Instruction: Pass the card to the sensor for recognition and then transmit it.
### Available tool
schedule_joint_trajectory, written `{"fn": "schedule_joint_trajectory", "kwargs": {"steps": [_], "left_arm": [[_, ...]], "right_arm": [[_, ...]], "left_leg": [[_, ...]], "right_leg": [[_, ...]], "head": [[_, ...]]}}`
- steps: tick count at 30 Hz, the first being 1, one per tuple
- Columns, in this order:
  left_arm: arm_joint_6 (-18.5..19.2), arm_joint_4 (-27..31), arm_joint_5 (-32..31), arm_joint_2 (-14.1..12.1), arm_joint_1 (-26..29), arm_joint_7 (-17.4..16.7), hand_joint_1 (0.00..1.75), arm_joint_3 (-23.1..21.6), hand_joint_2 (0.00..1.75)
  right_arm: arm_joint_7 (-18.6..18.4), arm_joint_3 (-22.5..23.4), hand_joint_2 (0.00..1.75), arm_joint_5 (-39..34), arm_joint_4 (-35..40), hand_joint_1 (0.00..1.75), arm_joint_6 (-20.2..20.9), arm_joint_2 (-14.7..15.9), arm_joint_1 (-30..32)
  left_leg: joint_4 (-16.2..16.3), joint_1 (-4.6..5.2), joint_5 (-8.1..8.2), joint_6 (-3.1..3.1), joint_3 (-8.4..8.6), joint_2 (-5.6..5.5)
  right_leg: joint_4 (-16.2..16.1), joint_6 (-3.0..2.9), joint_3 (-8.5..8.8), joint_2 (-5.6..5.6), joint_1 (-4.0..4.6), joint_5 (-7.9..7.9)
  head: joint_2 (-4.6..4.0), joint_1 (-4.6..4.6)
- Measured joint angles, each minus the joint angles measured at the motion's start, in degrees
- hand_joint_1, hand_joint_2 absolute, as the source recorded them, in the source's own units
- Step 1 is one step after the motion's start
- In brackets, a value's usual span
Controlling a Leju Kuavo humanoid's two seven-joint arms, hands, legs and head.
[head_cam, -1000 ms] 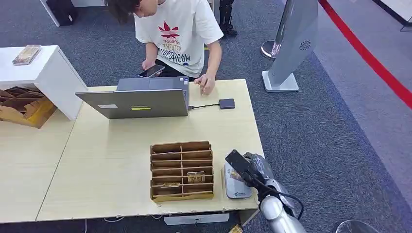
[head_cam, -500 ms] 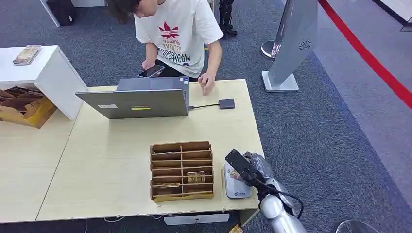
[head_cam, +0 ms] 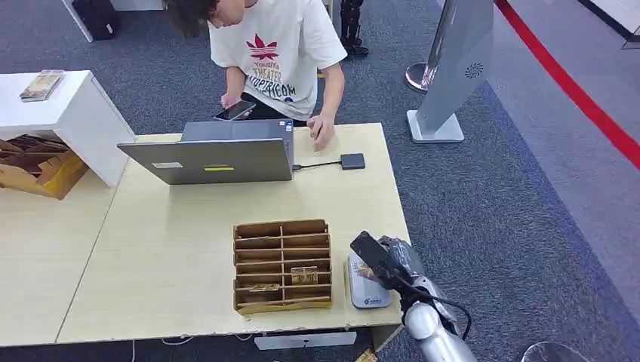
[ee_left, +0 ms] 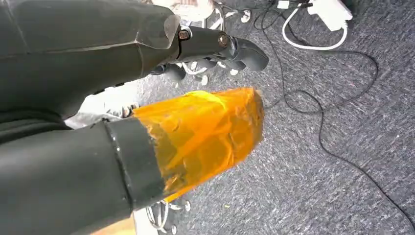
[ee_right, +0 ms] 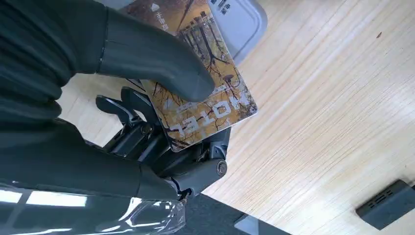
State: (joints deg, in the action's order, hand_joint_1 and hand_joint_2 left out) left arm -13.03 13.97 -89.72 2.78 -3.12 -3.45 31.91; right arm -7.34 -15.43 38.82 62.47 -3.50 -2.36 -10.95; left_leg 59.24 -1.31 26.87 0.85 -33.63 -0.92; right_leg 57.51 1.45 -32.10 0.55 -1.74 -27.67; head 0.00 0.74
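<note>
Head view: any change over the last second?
Almost none. The right hand stays over the grey sensor, still holding the card. The person's hand shifted slightly on the table. Laptop and card organizer are unmoved.

1. head view: high on the robot, facing forward and down over the table (head_cam: 189, 249), the right hand (head_cam: 385, 264) near its lower edge.
2. right wrist view: close behind the right hand (ee_right: 161, 127), facing the tabletop (ee_right: 318, 122) and sensor (ee_right: 240, 19) under it; both also show in the head view.
3. left wrist view: close behind the left hand (ee_left: 161, 98), facing the carpet (ee_left: 342, 161).
</note>
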Motion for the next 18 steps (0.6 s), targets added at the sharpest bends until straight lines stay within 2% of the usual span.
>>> {"fn": "schedule_joint_trajectory", "kwargs": {"steps": [18], "left_arm": [[0.02, 0.0, -0.11, -0.52, 0.04, 0.31, 0.0, -3.67, 0.0]], "right_arm": [[0.17, 0.0, 1.75, -0.5, -0.33, 1.75, -0.09, 0.0, 0.01]], "left_leg": [[0.0, 0.0, 0.0, 0.0, 0.01, 0.0]], "right_leg": [[0.0, 0.0, 0.01, 0.0, 0.0, 0.0]], "head": [[0.0, 0.0]]}}
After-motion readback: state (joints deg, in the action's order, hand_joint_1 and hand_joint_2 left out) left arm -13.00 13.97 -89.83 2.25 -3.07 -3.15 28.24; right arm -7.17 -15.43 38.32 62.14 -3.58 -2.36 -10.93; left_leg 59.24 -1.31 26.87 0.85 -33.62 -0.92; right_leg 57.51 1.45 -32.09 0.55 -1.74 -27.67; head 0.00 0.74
